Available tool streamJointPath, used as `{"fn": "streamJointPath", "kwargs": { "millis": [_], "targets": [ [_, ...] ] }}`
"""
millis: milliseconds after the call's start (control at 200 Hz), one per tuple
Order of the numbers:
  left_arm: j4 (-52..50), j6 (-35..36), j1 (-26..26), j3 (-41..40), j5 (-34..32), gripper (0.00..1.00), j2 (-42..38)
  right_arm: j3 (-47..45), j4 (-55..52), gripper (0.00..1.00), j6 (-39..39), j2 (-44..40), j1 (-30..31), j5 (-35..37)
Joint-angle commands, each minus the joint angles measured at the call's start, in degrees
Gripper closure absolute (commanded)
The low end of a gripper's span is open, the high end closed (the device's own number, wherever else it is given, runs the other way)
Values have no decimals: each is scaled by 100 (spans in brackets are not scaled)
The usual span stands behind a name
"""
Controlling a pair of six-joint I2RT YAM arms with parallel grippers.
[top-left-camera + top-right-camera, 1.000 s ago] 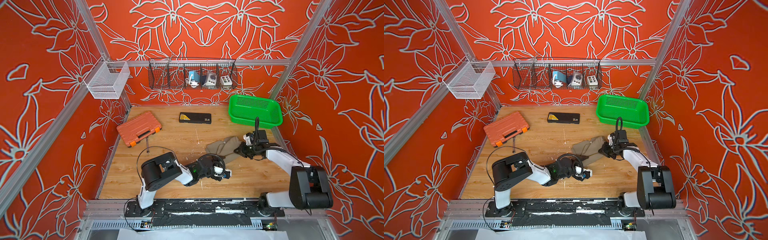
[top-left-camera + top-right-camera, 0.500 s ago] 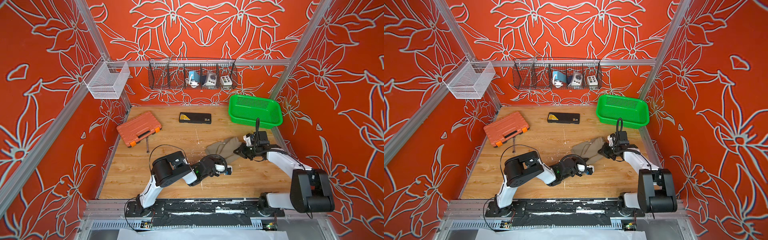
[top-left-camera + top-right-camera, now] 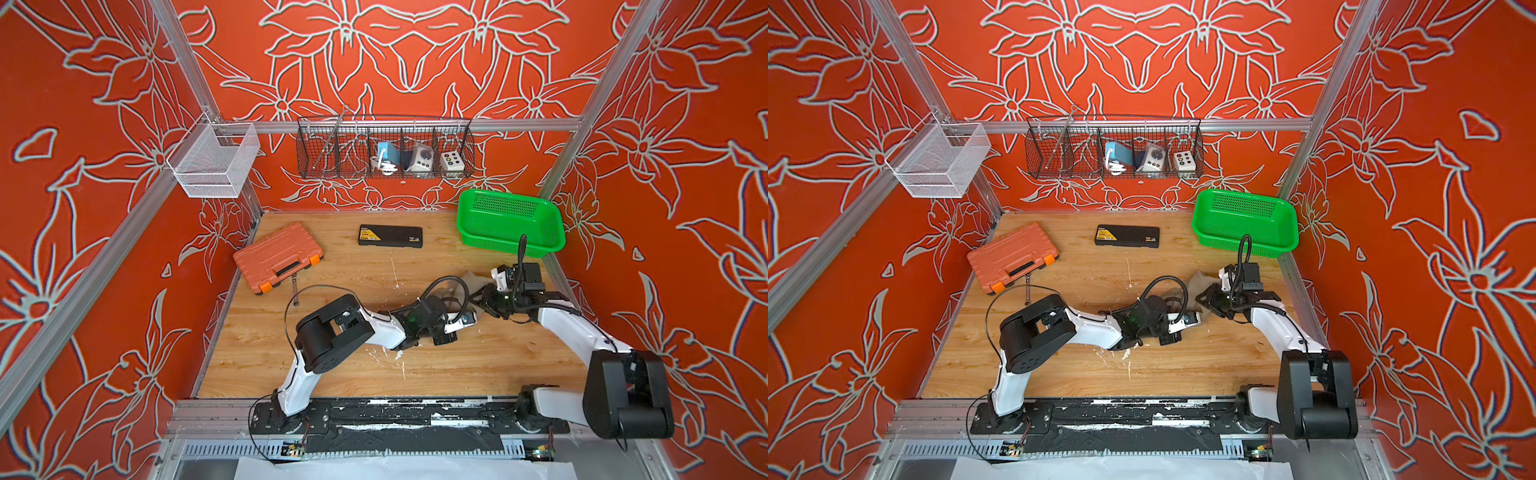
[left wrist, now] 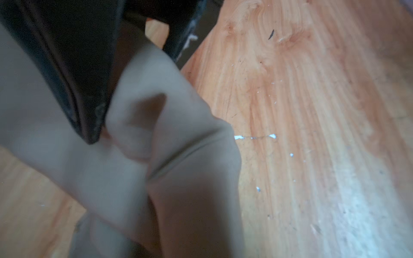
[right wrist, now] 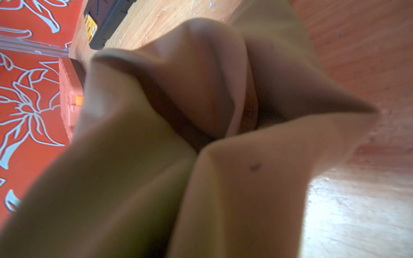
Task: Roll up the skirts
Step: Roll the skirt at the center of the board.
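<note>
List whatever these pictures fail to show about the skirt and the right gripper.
skirt: only a corner shows in a top view; left arm and right gripper cover the rest.
right gripper: jaws too small and dark in top views; right wrist view shows blurred cloth but no jaws.
Roll progress: cannot tell.

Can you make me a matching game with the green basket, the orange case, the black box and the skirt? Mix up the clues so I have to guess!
Things:
1. basket
2. case
3. box
4. skirt

Clues:
a. crumpled up
b. back right corner of the table
c. by the left wall
d. back middle of the table

Pairs: 1-b, 2-c, 3-d, 4-a
</note>
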Motion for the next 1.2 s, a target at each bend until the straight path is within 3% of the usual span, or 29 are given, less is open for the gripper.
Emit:
{"fn": "streamJointPath", "kwargs": {
  "millis": [0, 115, 210, 310, 405, 510, 661, 876, 1196],
  "targets": [
    [-1347, -1350, 361, 657, 1808, 100, 224, -5, -9, 63, 37, -135, -18, -244],
    [-503, -2535, 701, 233, 2842, 100, 355, 24, 62, 62, 67, -77, -26, -312],
    [552, -3342, 873, -349, 3246, 100, 340, 24, 94, 58, 59, 4, -35, -356],
    [1438, -3945, 978, -873, 3349, 100, 278, 74, 32, 48, 4, -18, -52, -357],
    [2298, -4553, 1092, -1305, 3432, 100, 276, 74, -108, 33, -45, -236, -94, -190],
    [2770, -4891, 1175, -1508, 3506, 100, 337, -105, -176, 23, -41, -559, -158, -52],
    [3607, -5410, 1282, -1771, 3699, 100, 467, -499, -198, 19, -23, -1008, -208, 7],
    [4751, -6291, 1406, -1883, 3902, 100, 972, -1234, 304, 14, 155, -1187, -203, -580],
    [5594, -7040, 1508, -1927, 3937, 100, 1429, -1944, 2479, 14, 1193, -642, -194, -959]
  ]
}}
